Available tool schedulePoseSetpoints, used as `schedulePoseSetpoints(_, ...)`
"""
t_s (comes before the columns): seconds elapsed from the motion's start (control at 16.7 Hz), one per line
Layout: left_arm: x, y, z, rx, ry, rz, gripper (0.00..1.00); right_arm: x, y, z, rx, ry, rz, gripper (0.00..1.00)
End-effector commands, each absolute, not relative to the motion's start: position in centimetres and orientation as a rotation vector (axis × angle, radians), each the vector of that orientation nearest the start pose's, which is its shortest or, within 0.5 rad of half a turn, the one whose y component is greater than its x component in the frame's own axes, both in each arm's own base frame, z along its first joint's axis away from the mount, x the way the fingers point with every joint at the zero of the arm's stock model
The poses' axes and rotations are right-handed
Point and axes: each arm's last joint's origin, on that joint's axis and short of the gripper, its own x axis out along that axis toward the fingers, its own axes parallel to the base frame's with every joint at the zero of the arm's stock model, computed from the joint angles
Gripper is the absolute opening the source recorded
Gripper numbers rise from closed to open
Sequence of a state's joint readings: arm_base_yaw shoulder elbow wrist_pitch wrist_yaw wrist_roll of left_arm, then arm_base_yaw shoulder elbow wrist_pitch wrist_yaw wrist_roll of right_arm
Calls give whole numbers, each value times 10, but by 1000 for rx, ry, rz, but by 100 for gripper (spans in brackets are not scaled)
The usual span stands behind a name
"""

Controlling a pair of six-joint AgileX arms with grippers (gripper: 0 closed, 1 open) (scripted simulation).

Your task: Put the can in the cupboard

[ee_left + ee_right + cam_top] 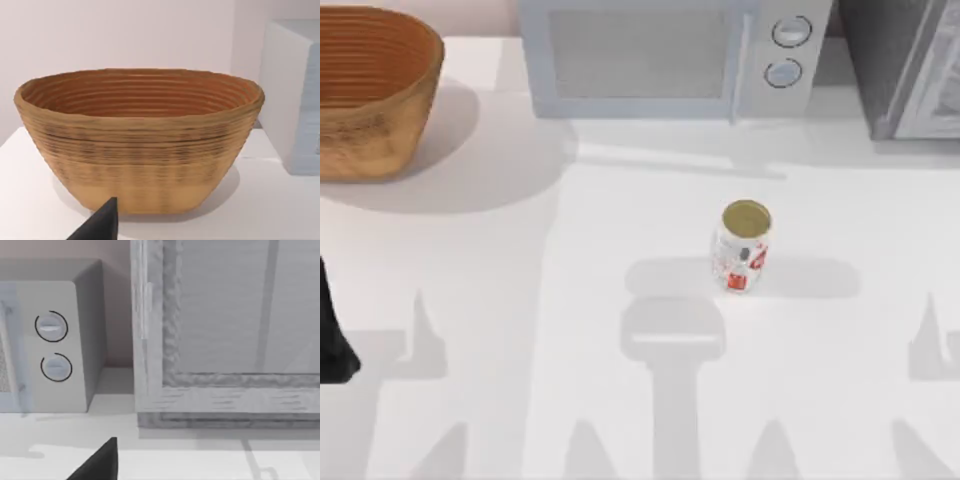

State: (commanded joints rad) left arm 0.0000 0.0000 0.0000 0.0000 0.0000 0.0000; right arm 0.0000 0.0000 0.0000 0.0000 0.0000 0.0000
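Observation:
The can (pixel 742 245), white with red markings and a dull gold top, stands upright on the white table right of centre, with nothing touching it. The cupboard (pixel 895 60) is the dark grey speckled cabinet at the far right corner. Its lighter framed door panel (pixel 225 340) faces the right wrist camera. A dark part of my left arm (pixel 332 340) sits at the table's left edge, far from the can. One dark tip of my left gripper (pixel 100 225) points at the basket. One dark tip of my right gripper (pixel 100 462) points toward the cupboard's base.
A pale blue-grey microwave (pixel 660 55) with two round knobs (pixel 51 326) stands at the back centre, just left of the cupboard. A woven brown basket (pixel 370 90) occupies the far left corner. Open table surface surrounds the can.

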Motion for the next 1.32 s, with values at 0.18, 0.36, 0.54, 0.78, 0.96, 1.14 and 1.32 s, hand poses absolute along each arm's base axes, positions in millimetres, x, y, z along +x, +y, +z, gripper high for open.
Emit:
schedulePoseSetpoints(0.18,106,-1,160,0,0,0,100,106,-1,159,-2,8,-2,100)
schedulePoseSetpoints(0.36,106,-1,160,0,0,0,100,111,-1,152,-21,73,-20,100)
schedulePoseSetpoints(0.54,106,-1,160,0,0,0,100,118,2,149,-37,131,-36,100)
schedulePoseSetpoints(0.78,106,-1,160,0,0,0,100,132,11,159,-47,152,-45,100)
schedulePoseSetpoints(0.96,106,-1,160,0,0,0,100,150,23,169,-51,139,-44,100)
schedulePoseSetpoints(1.14,106,-1,160,0,0,0,100,171,42,177,-54,118,-41,100)
schedulePoseSetpoints(1.32,106,-1,160,0,0,0,100,195,68,177,-56,94,-36,100)
